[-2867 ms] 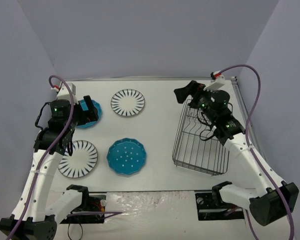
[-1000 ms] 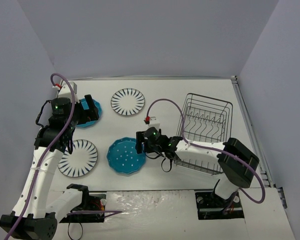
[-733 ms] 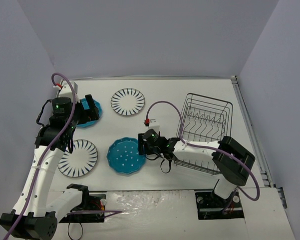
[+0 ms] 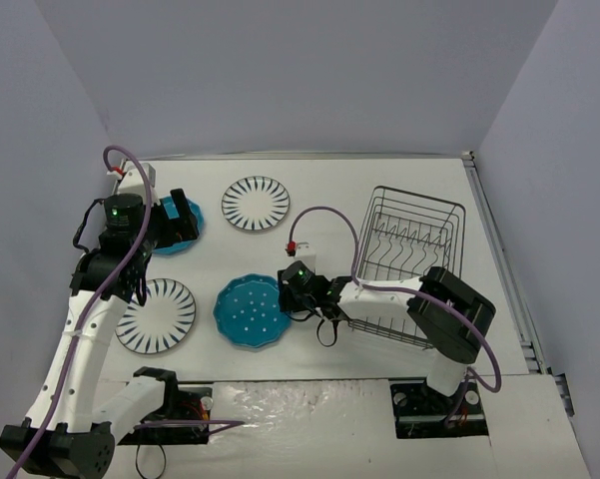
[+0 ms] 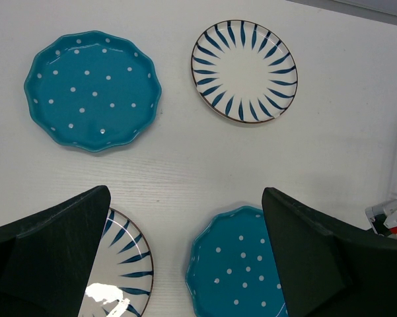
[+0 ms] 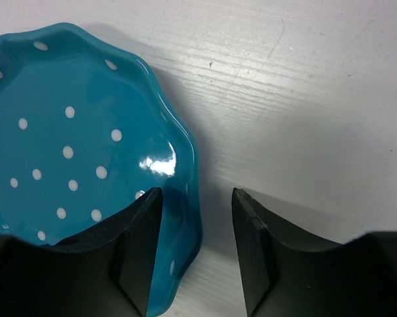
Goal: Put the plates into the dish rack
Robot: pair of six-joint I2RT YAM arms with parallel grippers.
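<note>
Barely started: zero of the four plates (image 4: 256,204) in the dish rack (image 4: 409,261) at 3 o'clock, all lying flat on the table (image 4: 324,205) from 7 round to 11. Got the right gripper (image 6: 197,198) part-open astride the rim of the 7 o'clock teal plate (image 6: 66,132), not pinching yet. Left gripper (image 5: 185,198) gaping wide, empty, up at 10.

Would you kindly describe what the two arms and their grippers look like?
The left arm and right arm both have white links, black joint housings with green lights, and a purple cable looping alongside. The left gripper and right gripper each have two broad matte black fingers.
</note>
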